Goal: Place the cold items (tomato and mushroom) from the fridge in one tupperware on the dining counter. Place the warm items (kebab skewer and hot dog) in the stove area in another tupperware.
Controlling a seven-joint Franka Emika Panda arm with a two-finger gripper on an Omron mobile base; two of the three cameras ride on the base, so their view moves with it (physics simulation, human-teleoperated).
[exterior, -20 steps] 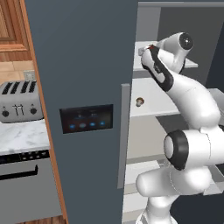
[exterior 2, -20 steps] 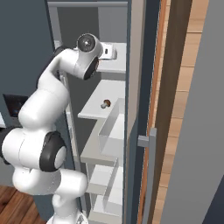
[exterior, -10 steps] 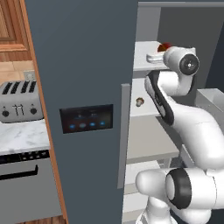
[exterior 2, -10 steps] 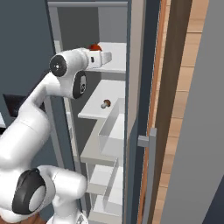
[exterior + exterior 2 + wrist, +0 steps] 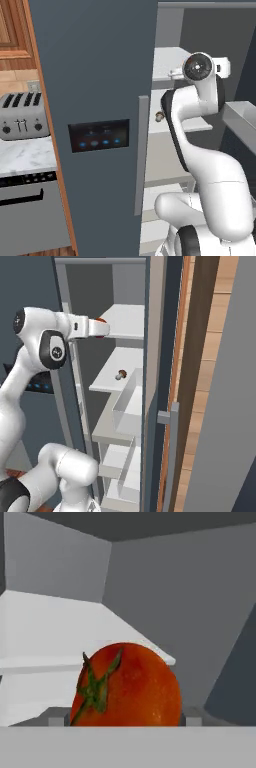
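Tomato (image 5: 127, 684), glossy red and round with a green stem, is held in front of the fridge's (image 5: 100, 100) upper white shelf (image 5: 127, 321), dead ahead between the gripper's (image 5: 125, 718) jaws, which are closed on its sides and already grasp it.

Glossy white rounded arm (image 5: 200, 150) with dark circular joints.

- One tomato (image 5: 127, 684), low in the centre of the hand view.
- One mushroom (image 5: 120, 375), at mid-frame in the right base view.
- One fridge (image 5: 100, 75), filling the centre of the left base view.
- One toaster (image 5: 22, 116), at the left edge of the left base view.
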